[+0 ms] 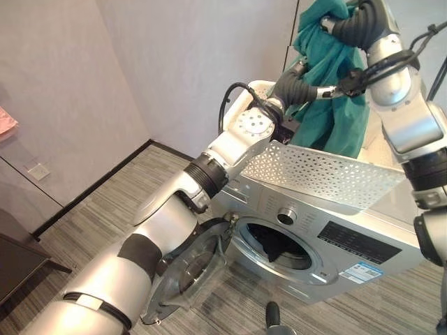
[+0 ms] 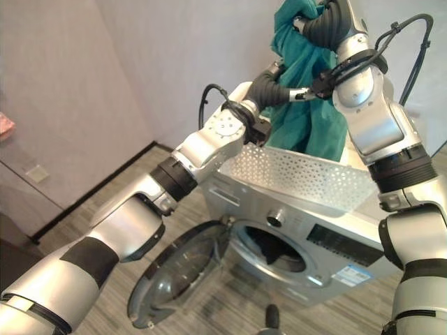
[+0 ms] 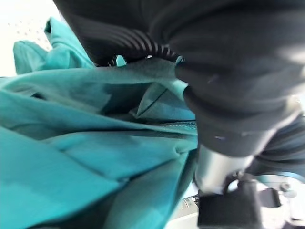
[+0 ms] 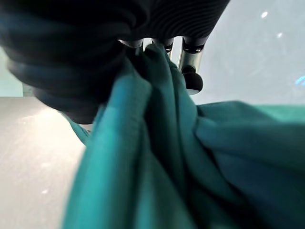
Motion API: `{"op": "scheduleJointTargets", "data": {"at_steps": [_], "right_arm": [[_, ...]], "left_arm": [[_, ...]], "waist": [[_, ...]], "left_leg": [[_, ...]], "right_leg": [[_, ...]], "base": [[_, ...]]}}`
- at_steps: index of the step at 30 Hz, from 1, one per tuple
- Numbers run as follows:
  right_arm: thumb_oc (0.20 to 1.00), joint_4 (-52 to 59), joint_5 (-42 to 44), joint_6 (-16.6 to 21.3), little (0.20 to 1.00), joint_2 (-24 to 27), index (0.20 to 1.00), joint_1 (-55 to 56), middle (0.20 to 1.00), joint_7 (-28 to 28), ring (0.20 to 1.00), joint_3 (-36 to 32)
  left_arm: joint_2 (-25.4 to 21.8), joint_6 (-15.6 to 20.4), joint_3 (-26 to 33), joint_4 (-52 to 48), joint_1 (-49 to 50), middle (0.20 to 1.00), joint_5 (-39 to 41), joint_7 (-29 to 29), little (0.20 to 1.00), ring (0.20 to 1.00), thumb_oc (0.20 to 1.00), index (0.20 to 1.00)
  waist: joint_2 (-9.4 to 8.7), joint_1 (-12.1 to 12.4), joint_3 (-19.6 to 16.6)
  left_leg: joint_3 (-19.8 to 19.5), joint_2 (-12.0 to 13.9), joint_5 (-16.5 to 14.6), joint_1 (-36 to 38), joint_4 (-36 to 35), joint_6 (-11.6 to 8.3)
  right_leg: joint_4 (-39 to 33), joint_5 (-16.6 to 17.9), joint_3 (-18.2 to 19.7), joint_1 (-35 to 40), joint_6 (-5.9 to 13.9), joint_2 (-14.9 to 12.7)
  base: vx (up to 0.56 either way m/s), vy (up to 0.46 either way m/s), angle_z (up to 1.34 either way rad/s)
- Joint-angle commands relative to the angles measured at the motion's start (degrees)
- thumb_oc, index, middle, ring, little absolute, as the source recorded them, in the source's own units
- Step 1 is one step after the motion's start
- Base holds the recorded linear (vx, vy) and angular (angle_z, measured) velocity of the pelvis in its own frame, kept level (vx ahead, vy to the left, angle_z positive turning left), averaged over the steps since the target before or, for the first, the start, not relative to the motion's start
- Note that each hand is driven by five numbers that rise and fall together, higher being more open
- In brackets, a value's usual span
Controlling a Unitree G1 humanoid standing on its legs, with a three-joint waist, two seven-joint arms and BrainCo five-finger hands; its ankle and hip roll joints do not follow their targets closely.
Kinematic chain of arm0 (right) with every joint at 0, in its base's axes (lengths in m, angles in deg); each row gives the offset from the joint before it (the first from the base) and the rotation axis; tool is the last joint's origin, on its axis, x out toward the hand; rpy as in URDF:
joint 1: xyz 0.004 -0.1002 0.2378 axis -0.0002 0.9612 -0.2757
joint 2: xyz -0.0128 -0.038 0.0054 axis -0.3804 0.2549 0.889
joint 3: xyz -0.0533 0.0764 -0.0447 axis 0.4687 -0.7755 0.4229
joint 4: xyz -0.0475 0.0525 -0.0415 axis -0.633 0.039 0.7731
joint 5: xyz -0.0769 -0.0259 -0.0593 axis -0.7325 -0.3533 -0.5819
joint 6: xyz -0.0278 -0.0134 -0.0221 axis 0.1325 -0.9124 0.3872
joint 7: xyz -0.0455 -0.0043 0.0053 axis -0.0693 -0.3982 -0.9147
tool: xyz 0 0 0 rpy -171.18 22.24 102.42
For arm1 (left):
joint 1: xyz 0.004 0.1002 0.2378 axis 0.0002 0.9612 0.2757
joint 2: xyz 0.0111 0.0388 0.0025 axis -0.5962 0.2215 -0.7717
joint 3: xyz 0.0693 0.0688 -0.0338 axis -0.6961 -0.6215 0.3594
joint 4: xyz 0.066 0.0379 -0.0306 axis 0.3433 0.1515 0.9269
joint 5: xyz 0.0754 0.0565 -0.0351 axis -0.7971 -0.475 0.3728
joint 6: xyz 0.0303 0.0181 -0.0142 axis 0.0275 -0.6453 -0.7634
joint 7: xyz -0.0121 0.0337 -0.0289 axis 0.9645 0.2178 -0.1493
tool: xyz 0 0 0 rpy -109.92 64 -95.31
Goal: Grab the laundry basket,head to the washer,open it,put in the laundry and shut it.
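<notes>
— Where's the laundry now?

— That teal garment (image 2: 307,91), a soft, heavily creased cloth, hangs in long folds from the right hand (image 2: 323,24), which is lifted high above the washer (image 2: 293,230). In the right wrist view the silver fingers (image 4: 188,57) are curled into a bunched ridge of the fabric, pinching it against the dark ribbed cover.

— And the left hand?

— The left hand (image 2: 269,87) sits lower, pressed into the side of the same cloth, just under the right one. Its fingers are against the folds, still mostly spread but closing. Its wrist view gives broad smooth teal pleats and a bit of the white perforated basket (image 3: 21,24) behind them.

— Below the hands?

— The basket (image 1: 328,174), white plastic with a grid of tiny holes, rests on top of the washer, directly beneath the hanging cloth. The washer is a silver box with a round knob; its circular glass door (image 1: 185,272) swings wide open towards the striped grey floor (image 1: 84,230), and something dark lies inside the drum (image 1: 276,248).
</notes>
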Motion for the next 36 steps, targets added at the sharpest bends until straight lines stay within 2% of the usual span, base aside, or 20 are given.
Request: {"op": "scheduleJointTargets", "data": {"at_steps": [1,8,9,10,11,12,13,14,20,26,28,31,32,35,36], "right_arm": [[0.2,-0.48,-1.28,2.84,0.2,0.78,0.2,-4.49,0.2,-2.4,0.2,-2.85],[0.2,-0.8,-0.68,4.2,0.2,-1.59,0.2,-2.01,0.2,-3.14,0.2,-4.25],[0.285,-1.05,-0.49,4.55,0.285,-2.06,0.285,-1.66,0.285,-3.36,0.285,-4.37],[0.404,-1.19,-0.31,4.86,0.404,-2.39,0.404,-1.3,0.404,-3.34,0.404,-4.39],[0.561,-1.21,-0.31,4.91,0.561,-2.44,0.561,-1.25,0.561,-3.34,0.561,-4.38],[0.805,-1.73,-0.24,5.1,0.805,-2.79,0.805,-0.47,0.805,-3.1,0.805,-4.31],[0.881,-2.05,-0.29,5.09,0.881,-2.92,0.881,-0.52,0.881,-3.01,0.881,-4.08],[1.0,-2.56,-0.29,5.2,1.0,-3.08,1.0,-0.71,1.0,-2.95,1.0,-3.7],[1.0,-4.22,1.88,6.47,1.0,-5.1,1.0,-1.27,1.0,-4.2,1.0,-3.86],[1.0,-1.02,6.44,11.05,1.0,-9.25,1.0,1.14,1.0,-8.0,1.0,-8.16],[1.0,-0.12,6.38,11.38,1.0,-9.39,1.0,1.87,1.0,-8.14,1.0,-8.59],[1.0,2.58,5.7,12.49,1.0,-9.56,1.0,3.46,1.0,-8.74,1.0,-9.82],[1.0,4.32,5.83,13.28,1.0,-9.45,1.0,4.73,1.0,-9.12,1.0,-10.92],[1.0,4.52,5.79,13.21,1.0,-9.49,1.0,4.92,1.0,-9.1,1.0,-11.03],[1.0,9.67,5.52,15.28,1.0,-10.06,1.0,9.38,1.0,-9.53,1.0,-14.16]], "left_arm": [[-0.18,5.7,-0.48,-2.87,-5.92,0.2,-1.46,0.57,0.2,0.2,0.2,0.2],[-0.38,7.57,1.66,-6.07,-3.81,0.2,-3.36,2.95,0.2,0.2,0.2,0.2],[-0.54,7.78,1.92,-6.52,-3.22,0.2,-3.85,3.36,0.2,0.2,0.2,0.2],[-0.82,8.1,2.39,-6.77,-2.8,0.2,-4.32,3.63,0.2,0.2,0.2,0.2],[-0.85,8.08,2.37,-6.86,-2.67,0.2,-4.37,3.66,0.2,0.2,0.2,0.2],[-1.07,8.56,3.16,-7.47,-1.69,0.2,-4.77,4.21,0.2,0.2,0.2,0.2],[-0.86,8.61,3.27,-7.48,-1.59,0.2,-4.9,4.39,0.2,0.2,0.2,0.2],[-0.63,8.71,3.4,-7.46,-1.52,0.2,-5.04,4.53,0.2,0.2,0.2,0.2],[0.12,9.47,4.5,-6.54,-1.63,0.2,-5.8,6.38,0.2,0.2,0.2,0.2],[-1.29,11.97,7.72,-8.41,-1.14,0.2,-6.61,10.33,0.2,0.2,0.2,0.2],[-1.78,12.23,8.0,-9.05,-0.89,0.2,-6.84,10.57,0.2,0.2,0.2,0.2],[-3.61,13.2,9.14,-10.35,-1.24,0.2,-7.2,11.53,0.2,0.2,0.2,0.2],[-5.67,13.93,10.1,-11.7,-1.73,0.2,-7.73,12.34,0.2,0.2,0.2,0.2],[-5.7,13.91,10.06,-11.79,-1.64,0.2,-7.75,12.38,0.2,0.2,0.2,0.2],[-9.78,15.43,12.63,-16.27,-1.24,0.2,-8.22,13.58,0.2,0.2,0.2,0.2]], "waist": [[2.05,1.15,0.34],[1.12,1.46,0.17],[0.93,1.48,0.14],[0.76,1.56,0.14],[0.74,1.53,0.1],[0.45,1.55,0.02],[0.3,1.53,-0.02],[0.11,1.46,-0.1],[-0.21,1.22,-0.22],[-0.01,0.97,-0.51],[0.01,0.9,-0.59],[0.3,0.68,-0.77],[0.65,0.48,-0.95],[0.62,0.46,-0.99],[1.35,0.31,-0.93]], "left_leg": [[-0.27,3.16,-0.92,-2.17,0.25,-1.45],[-0.21,3.9,-0.87,-1.95,0.25,-1.69],[-0.18,4.01,-0.86,-1.88,0.25,-1.74],[-0.2,4.12,-0.81,-1.86,0.25,-1.77],[-0.19,4.13,-0.82,-1.84,0.25,-1.78],[-0.27,4.32,-0.78,-1.73,0.25,-1.87],[-0.3,4.39,-0.77,-1.73,0.25,-1.9],[-0.31,4.48,-0.74,-1.76,0.25,-1.95],[-0.39,4.66,-0.64,-1.67,0.25,-2.11],[-0.27,4.63,-0.75,-1.47,0.25,-2.06],[-0.2,4.63,-0.76,-1.42,0.25,-2.05],[-0.07,4.61,-0.78,-1.48,0.25,-2.06],[0.09,4.55,-0.85,-1.41,0.25,-2.03],[0.08,4.56,-0.86,-1.42,0.25,-2.02],[0.14,4.42,-1.03,-1.29,0.25,-1.86]], "right_leg": [[0.3,-11.57,-0.28,7.37,2.81,1.36],[0.1,-12.01,-0.32,7.7,2.33,2.19],[0.1,-12.08,-0.32,7.77,2.25,2.31],[0.08,-12.12,-0.3,7.85,2.21,2.37],[0.08,-12.12,-0.3,7.87,2.2,2.38],[0.07,-12.34,-0.25,8.0,2.05,2.61],[0.06,-12.38,-0.26,8.04,1.99,2.69],[0.06,-12.45,-0.26,8.09,1.92,2.81],[0.12,-12.58,-0.23,8.2,1.65,3.08],[0.18,-12.57,-0.17,8.28,1.62,3.13],[0.21,-12.56,-0.11,8.29,1.62,3.13],[0.25,-12.52,-0.01,8.21,1.67,3.03],[0.28,-12.44,0.04,8.12,1.74,2.94],[0.29,-12.44,0.04,8.11,1.75,2.94],[0.39,-12.42,0.22,7.99,1.83,2.85]], "base": [[0.0,-0.034,-0.02],[0.0,-0.01,0.0],[0.0,-0.037,0.01],[0.0,0.0,0.0],[0.0,0.0,0.0],[0.0,0.0,0.0],[0.0,-0.035,0.0],[0.0,0.0,0.0],[0.0,0.0,-0.01],[0.0,0.004,-0.03],[0.0,0.0,0.0],[0.0,0.0,0.0],[0.0,0.0,0.0],[0.01,0.014,0.0],[0.02,0.054,-0.01]]}}
